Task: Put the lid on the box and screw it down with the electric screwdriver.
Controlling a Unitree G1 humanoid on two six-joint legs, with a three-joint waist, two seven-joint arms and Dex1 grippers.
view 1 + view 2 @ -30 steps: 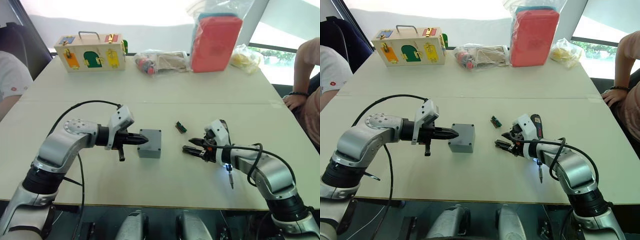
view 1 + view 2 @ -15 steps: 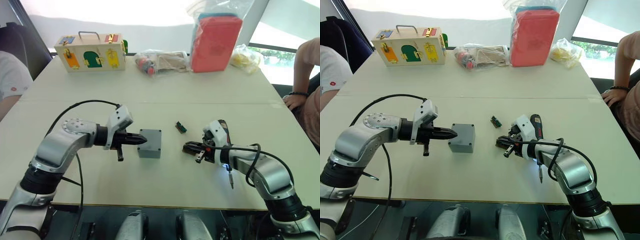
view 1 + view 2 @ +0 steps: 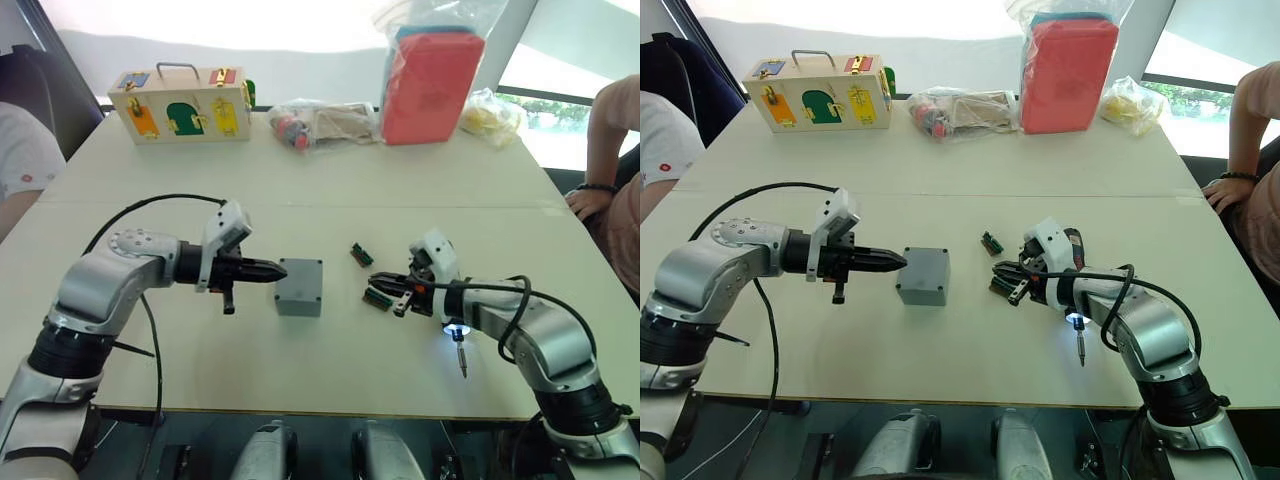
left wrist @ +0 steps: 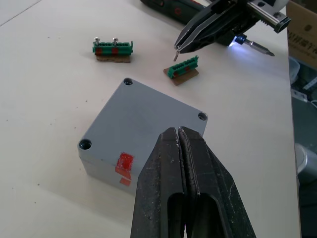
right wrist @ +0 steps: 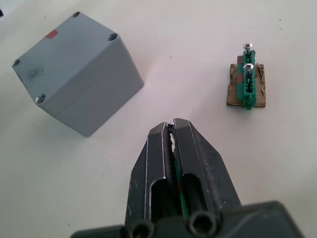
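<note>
The grey box point(image 3: 300, 287) stands mid-table with the lid point(image 4: 148, 116) on top, screw holes open at its corners. My left gripper point(image 3: 281, 270) is shut and empty, its tips just left of the box and apart from it. My right gripper point(image 3: 374, 281) hovers right of the box, shut on a small screw point(image 4: 175, 55), above a green connector piece point(image 3: 378, 298). The electric screwdriver point(image 3: 1072, 245) lies on the table under my right forearm, its tip light on and its bit point(image 3: 461, 362) pointing toward the near edge.
A second green connector piece point(image 3: 361, 253) holding two screws lies behind the gripper. At the far edge are a wooden latch box point(image 3: 185, 103), a bag of items point(image 3: 325, 122), a red case in plastic point(image 3: 430, 85) and a yellow bag point(image 3: 490, 115). A person's arm point(image 3: 600, 190) rests at the right.
My left gripper has barely moved. My right gripper has gone from open to shut and lifted a little above the connector piece.
</note>
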